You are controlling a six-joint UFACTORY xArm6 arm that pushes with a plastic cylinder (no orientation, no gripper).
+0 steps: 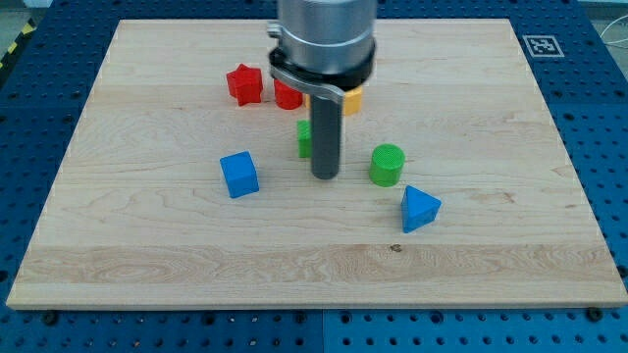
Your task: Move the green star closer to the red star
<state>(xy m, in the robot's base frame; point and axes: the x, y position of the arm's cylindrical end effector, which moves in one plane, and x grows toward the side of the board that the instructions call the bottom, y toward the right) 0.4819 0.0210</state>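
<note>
So we're looking at the wooden board (147, 265) w/ our rod (325, 137) coming down roughly in the middle, a bit toward the top edge. My tip (325, 177) sits on the wood just right of a green block (304, 138), which is mostly hidden behind the rod, so we can't rly make out its shape; only a narrow green sliver pokes out on the rod's left side. It looks like it's touching the rod or just beside it, can't tell which.

No gripper on this rig btw, just the plain rod, so nothing is grasped or clenched; the tip only rests on the table top.

The red star (244, 84) is up toward the top edge, left of the arm's housing, well apart from the tip. Right next to it there's another red block (286, 95), partly covered by the arm, shape unclear. A bit of an orange/yellow block (352, 100) peeks out on the other side of the housing, shape also hidden.

Other stuff: blue cube (239, 175) left of the tip, about level w/ it. Green cylinder (387, 165) near the tip on its right. Blue pyramid-ish block (419, 208) further toward the bottom right, below the cylinder.
</note>
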